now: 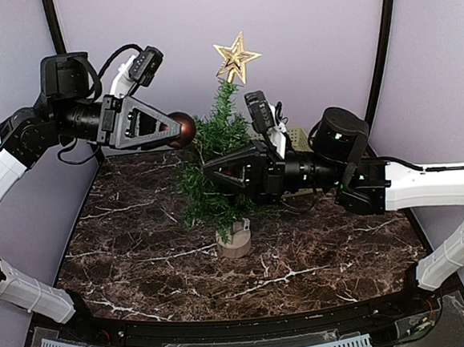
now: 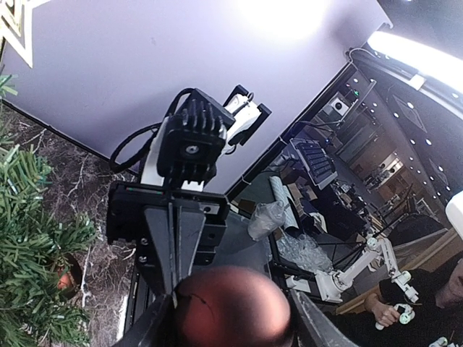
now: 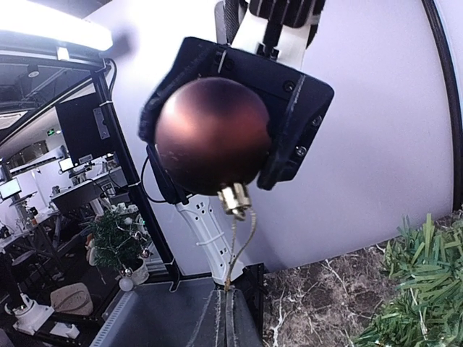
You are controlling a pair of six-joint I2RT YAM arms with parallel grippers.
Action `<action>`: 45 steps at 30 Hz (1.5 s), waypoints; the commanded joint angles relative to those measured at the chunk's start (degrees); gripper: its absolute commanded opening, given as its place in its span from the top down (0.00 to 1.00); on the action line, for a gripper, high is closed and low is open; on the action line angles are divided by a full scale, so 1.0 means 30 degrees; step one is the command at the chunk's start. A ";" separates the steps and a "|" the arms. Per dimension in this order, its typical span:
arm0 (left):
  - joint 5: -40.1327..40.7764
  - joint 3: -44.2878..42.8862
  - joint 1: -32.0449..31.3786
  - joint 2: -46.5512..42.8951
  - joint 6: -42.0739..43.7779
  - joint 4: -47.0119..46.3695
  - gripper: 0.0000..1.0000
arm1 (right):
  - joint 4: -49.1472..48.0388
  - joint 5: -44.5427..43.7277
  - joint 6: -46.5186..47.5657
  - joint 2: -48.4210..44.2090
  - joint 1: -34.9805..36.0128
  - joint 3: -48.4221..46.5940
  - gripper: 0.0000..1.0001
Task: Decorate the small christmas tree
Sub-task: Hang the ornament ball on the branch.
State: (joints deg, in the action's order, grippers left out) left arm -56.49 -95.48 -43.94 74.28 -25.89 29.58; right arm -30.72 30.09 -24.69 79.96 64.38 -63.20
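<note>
The small christmas tree stands mid-table on its round tan base, with a gold star on top. Level with the upper branches and to their left, my left gripper holds a dark red bauble. In the right wrist view that bauble hangs with its gold cap down and a thin loop of string below. My right gripper is shut on the end of that string, its tips in front of the tree's middle.
The dark marble tabletop is bounded by lilac walls and black corner posts. A small pale box sits behind the right arm. A reddish ornament shows among the branches in the left wrist view.
</note>
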 commanded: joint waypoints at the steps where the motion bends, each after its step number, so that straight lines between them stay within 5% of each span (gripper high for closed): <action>1: 0.1279 0.0800 0.0366 -0.1157 0.0142 -0.1169 0.46 | -0.0601 -0.1359 0.0282 -0.1418 0.0186 0.0335 1.00; 14: 0.3003 0.5574 0.1116 -0.3058 -0.1549 -0.6582 0.47 | 0.6159 -0.5935 0.1124 -0.0762 0.0769 -0.2699 1.00; 32: 0.4560 0.7775 0.1485 -0.3892 -0.2191 -0.7990 0.47 | 0.8006 -0.7795 0.0479 -0.0279 0.1092 -0.2985 1.00; 39: 0.3579 0.9426 0.1669 -0.4712 -0.2572 -0.9045 0.47 | 0.7542 -0.6094 0.0260 -0.1020 0.1096 -0.1672 1.00; 45: 0.0278 0.9178 0.1679 -0.4446 -0.2287 -0.8503 0.47 | 0.6948 -0.5778 0.0727 -0.2534 0.1098 -0.0771 0.46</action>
State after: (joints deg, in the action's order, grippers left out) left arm -47.62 -67.35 -39.16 61.54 -33.50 4.80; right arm -5.93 11.68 -23.62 76.90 67.24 -66.83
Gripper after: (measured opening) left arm 0.528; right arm 0.405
